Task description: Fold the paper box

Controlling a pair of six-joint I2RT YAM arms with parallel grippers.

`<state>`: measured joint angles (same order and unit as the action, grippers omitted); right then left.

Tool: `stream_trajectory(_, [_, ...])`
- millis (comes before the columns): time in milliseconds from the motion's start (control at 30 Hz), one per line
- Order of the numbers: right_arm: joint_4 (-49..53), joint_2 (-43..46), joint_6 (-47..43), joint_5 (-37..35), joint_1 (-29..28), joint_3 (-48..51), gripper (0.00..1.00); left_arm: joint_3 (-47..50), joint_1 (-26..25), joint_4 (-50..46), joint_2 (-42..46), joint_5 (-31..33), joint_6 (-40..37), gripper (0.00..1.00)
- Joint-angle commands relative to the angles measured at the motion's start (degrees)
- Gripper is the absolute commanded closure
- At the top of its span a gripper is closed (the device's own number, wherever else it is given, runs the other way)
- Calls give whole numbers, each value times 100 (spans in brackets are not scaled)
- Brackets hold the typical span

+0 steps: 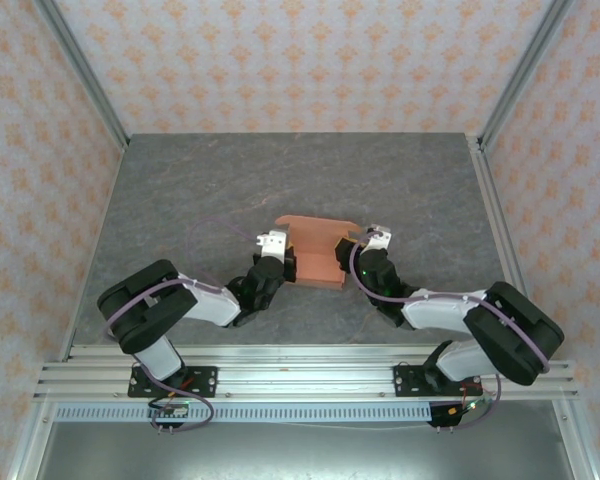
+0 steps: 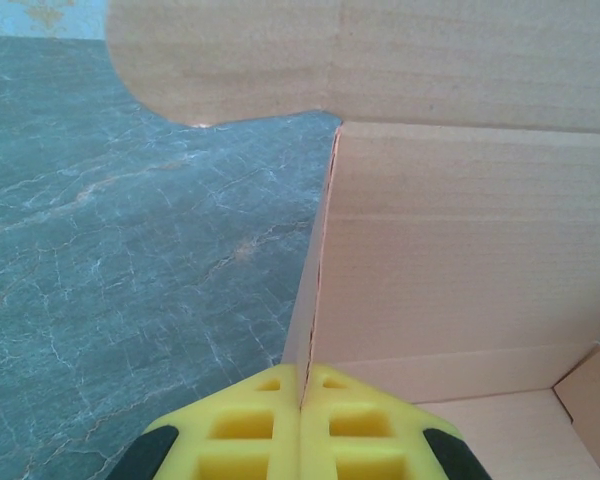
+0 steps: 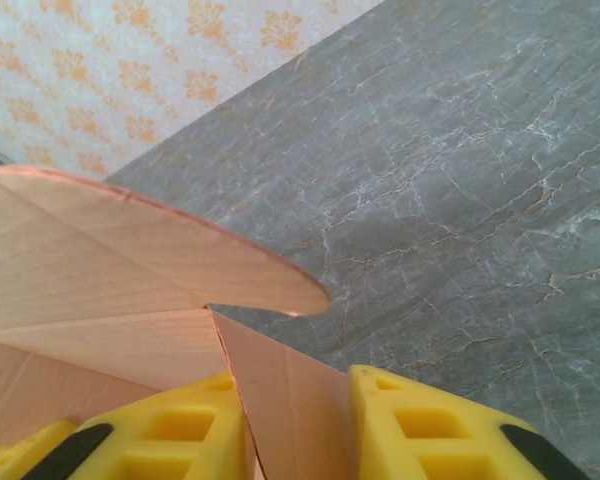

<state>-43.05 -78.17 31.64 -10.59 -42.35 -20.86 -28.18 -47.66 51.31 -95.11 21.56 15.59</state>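
Aluminium rails (image 1: 300, 370) run along the near edge of the top view, carrying both arm bases. Beyond them, at the middle of the grey marbled stone-look table (image 1: 200, 190), sits the salmon-orange thin cardboard paper box (image 1: 315, 255), partly folded, with its back panel raised. The left gripper (image 1: 272, 242) is at the box's left side and the right gripper (image 1: 373, 238) at its right side, both touching it.

From the left wrist, the left gripper (image 2: 302, 385) has its yellow ribbed fingers (image 2: 250, 420) pressed together, clamped on the edge of an upright side wall of the paper box (image 2: 460, 250). A rounded tab (image 2: 280, 50) overhangs at the top, and the table (image 2: 130, 260) lies to the left.

From the right wrist, the right gripper (image 3: 290, 400) has its yellow fingers (image 3: 420, 420) standing apart with a slanted flap of the paper box (image 3: 90, 280) between them; whether either pad presses it cannot be told. A rounded flap spreads above, over the table (image 3: 460, 200), and a patterned wallpaper wall (image 3: 130, 70) stands behind.
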Motion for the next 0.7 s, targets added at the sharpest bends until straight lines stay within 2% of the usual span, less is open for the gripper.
stream_trajectory(0, [-395,-85,329,-202,-19,-19,67,-161,-117,288,-84,256,117,100])
stream_trajectory(200, [-244,-32,234,-192,-19,-111,66,-261,-136,297,-139,445,103,100])
stream_trajectory(333, [-53,-88,-384,-89,160,-401,58,-469,-135,282,-198,679,60,100])
stream_trajectory(500, [23,-135,-442,1197,1032,-525,55,-779,-119,31,-386,902,47,100])
stream_trajectory(667, [301,-128,-737,2292,1443,-631,45,-811,-35,-26,-542,899,138,100])
